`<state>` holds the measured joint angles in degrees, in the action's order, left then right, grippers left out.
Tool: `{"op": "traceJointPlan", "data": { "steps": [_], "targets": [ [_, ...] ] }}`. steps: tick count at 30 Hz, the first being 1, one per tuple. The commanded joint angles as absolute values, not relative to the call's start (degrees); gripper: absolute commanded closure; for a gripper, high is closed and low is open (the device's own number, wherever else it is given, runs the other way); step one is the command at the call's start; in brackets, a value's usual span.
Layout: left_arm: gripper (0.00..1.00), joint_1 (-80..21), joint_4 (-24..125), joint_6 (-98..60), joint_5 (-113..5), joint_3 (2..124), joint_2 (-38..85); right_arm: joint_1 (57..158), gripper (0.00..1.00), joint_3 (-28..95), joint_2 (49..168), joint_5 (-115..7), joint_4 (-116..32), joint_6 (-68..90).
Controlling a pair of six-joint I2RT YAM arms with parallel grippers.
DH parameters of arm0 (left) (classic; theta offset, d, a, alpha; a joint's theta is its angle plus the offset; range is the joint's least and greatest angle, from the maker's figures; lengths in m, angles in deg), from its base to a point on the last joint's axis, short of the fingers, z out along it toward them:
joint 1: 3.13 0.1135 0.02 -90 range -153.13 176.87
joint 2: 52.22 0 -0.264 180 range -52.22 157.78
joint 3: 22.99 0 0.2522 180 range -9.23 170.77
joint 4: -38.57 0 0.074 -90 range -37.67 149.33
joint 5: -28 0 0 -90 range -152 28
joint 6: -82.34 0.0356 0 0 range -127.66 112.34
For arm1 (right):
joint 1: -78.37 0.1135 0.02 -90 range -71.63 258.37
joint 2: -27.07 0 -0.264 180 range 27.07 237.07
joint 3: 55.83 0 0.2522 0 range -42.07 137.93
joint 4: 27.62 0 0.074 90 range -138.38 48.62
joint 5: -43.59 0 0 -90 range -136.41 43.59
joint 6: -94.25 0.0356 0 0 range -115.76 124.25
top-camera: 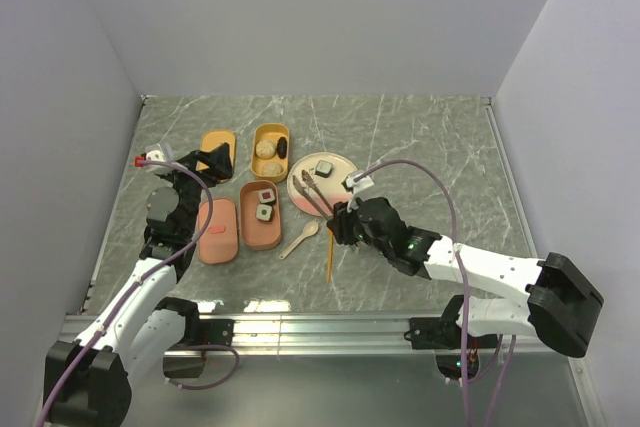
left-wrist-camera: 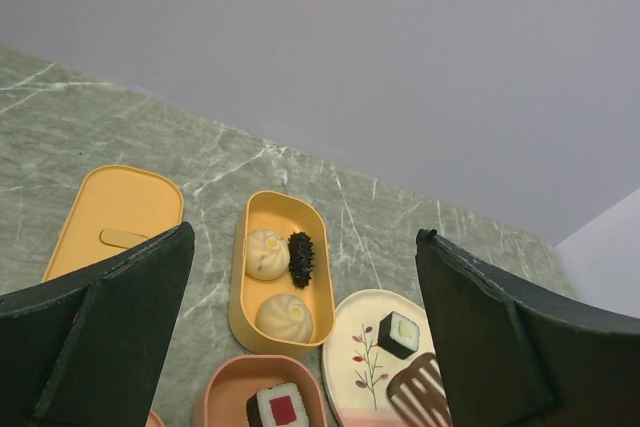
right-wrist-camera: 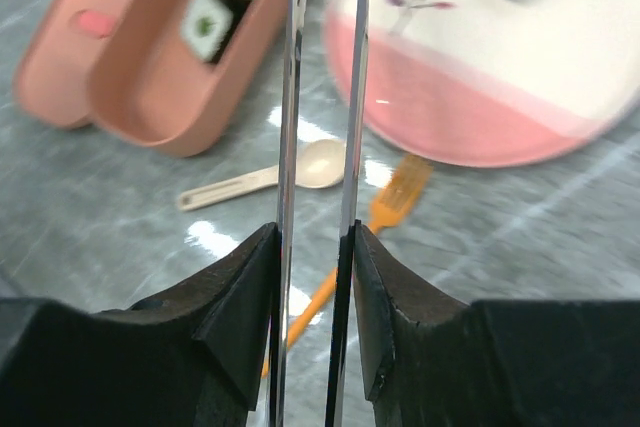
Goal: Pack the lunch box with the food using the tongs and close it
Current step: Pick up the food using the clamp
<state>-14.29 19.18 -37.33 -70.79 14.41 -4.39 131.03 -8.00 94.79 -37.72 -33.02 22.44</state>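
My right gripper (top-camera: pixel 340 219) (right-wrist-camera: pixel 315 237) is shut on the grey metal tongs (right-wrist-camera: pixel 293 97), whose two arms stand slightly apart. The tongs' tips (top-camera: pixel 305 183) reach over the left part of the cream-and-pink plate (top-camera: pixel 335 194). One sushi roll (top-camera: pixel 324 168) lies on that plate. The yellow lunch box tray (left-wrist-camera: pixel 243 287) holds two beige balls (left-wrist-camera: pixel 267 253) and a dark brown piece (left-wrist-camera: pixel 301 258). Two sushi rolls, one with a green centre (right-wrist-camera: pixel 207 25), lie in the pink tray (top-camera: pixel 262 232). My left gripper (top-camera: pixel 215 159) (left-wrist-camera: pixel 305 232) hangs open above the yellow lid (left-wrist-camera: pixel 115 217), holding nothing.
A pink lid (top-camera: pixel 217 230) lies left of the pink tray. A beige spoon (top-camera: pixel 300 239) and an orange fork (top-camera: pixel 330 257) lie on the marble table in front of the plate, under the right gripper. Grey walls close off the left, back and right.
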Motion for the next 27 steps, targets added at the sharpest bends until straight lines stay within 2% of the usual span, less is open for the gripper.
{"op": "traceJointPlan", "data": {
  "steps": [1,10,18,27],
  "targets": [
    [0.01,-13.94,17.0,-37.8,-69.82,14.15,-4.85,130.31,0.58,-7.35,93.25,-28.58,-35.05,23.84],
    [0.01,-13.94,17.0,-37.81,-69.73,14.15,-4.85,127.68,0.57,-8.93,95.71,-25.32,-35.05,26.39],
    [0.01,-13.94,17.0,-37.89,-69.64,14.24,-4.67,126.53,0.57,-9.72,98.17,-27.34,-34.88,28.06],
    [0.01,-13.94,16.91,-37.89,-69.73,14.15,-4.58,124.69,0.49,-9.19,100.11,-29.8,-34.18,28.59]
  ]
}}
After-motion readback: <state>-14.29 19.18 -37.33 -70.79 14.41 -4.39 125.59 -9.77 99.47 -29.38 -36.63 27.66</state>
